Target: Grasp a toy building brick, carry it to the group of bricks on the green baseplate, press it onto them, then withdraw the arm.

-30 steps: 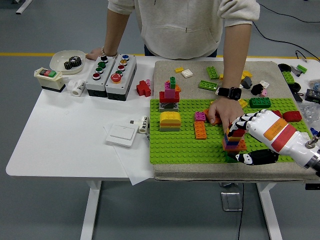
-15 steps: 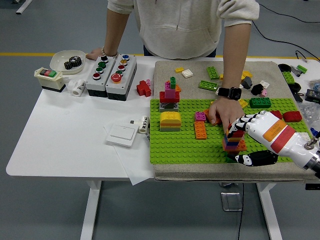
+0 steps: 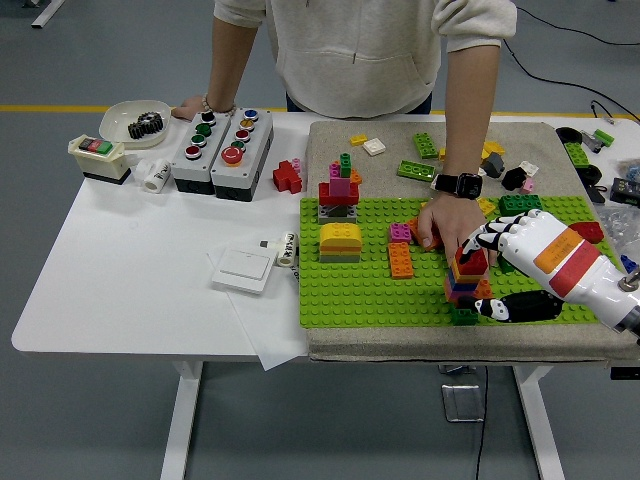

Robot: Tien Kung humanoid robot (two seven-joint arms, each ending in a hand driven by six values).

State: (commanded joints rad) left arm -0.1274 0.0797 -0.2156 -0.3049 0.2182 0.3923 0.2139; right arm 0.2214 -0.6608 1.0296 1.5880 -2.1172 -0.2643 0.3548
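White table point(image 3: 150, 270) is carrying the green baseplate point(image 3: 350, 285); right hand point(image 3: 500, 270), fingertips at the red brick point(image 3: 471, 261), should be pressing squarely onto the brick stack point(image 3: 462, 290).

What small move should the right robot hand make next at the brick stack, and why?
Probably press straight down. The right robot hand sits against the multicoloured brick stack on the green studded baseplate, fingertips at the red top brick. A person's hand steadies the baseplate close behind, so avoid pushing sideways.
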